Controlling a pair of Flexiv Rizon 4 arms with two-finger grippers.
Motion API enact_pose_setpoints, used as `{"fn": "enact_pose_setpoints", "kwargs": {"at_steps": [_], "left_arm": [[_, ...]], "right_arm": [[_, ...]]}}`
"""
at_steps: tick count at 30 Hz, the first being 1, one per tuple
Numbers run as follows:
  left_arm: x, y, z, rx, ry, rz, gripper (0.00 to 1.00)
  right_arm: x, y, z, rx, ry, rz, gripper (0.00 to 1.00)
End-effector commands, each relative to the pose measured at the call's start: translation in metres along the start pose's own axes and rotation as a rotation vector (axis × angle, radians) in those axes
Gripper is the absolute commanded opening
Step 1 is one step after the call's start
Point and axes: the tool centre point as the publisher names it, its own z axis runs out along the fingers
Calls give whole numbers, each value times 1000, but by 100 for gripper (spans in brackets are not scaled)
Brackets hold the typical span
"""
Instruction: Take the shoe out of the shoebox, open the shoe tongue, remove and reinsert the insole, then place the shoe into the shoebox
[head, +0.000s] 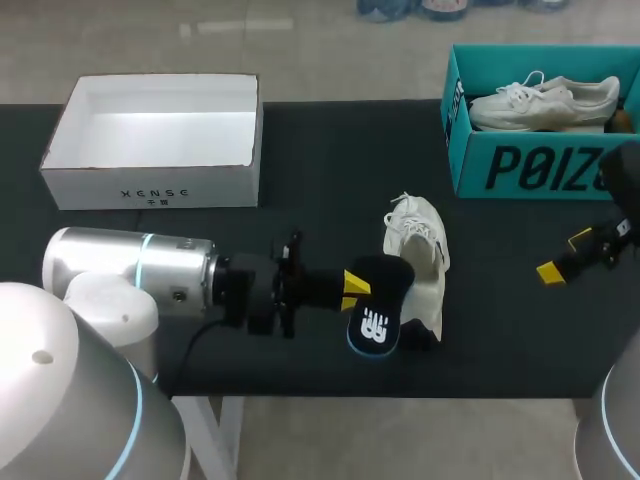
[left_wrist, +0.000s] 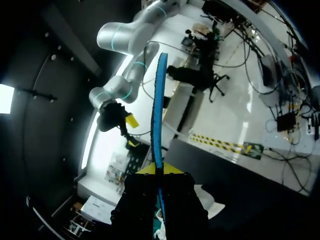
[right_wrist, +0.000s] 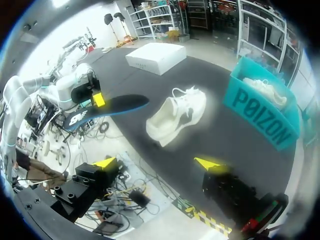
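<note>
Left tool (head: 355, 285) was clamped on the dark foam insole with a blue edge (head: 378, 320), a yellow tip pressing each flat face. The insole was held clear of the black worktop (head: 330, 170), so I judged it removed and due for reinsertion.

The white lace-up sneaker (head: 418, 250) lay on the worktop near the insole. It was outside the teal cardboard shoebox (head: 530, 165), which held a second white sneaker (head: 545, 103).

Right tool (head: 565, 256) hung by the worktop's right edge, fingers wide apart and gripping nothing, probably free to steady the sneaker. An open white cardboard box (head: 150, 185) stood rear left, well apart.
</note>
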Motion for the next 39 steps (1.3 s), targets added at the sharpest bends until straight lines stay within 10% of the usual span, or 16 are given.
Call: {"fn": "enact_pose_setpoints", "kwargs": {"at_steps": [1, 27, 39], "left_arm": [[0, -2, -1, -2, 1, 1, 0], [11, 33, 58, 158, 41, -75, 0], [26, 59, 68, 72, 104, -87, 0]], "right_arm": [[1, -2, 0, -2, -2, 0, 100], [1, -2, 0, -2, -2, 0, 100], [1, -2, 0, -2, -2, 0, 100]]}}
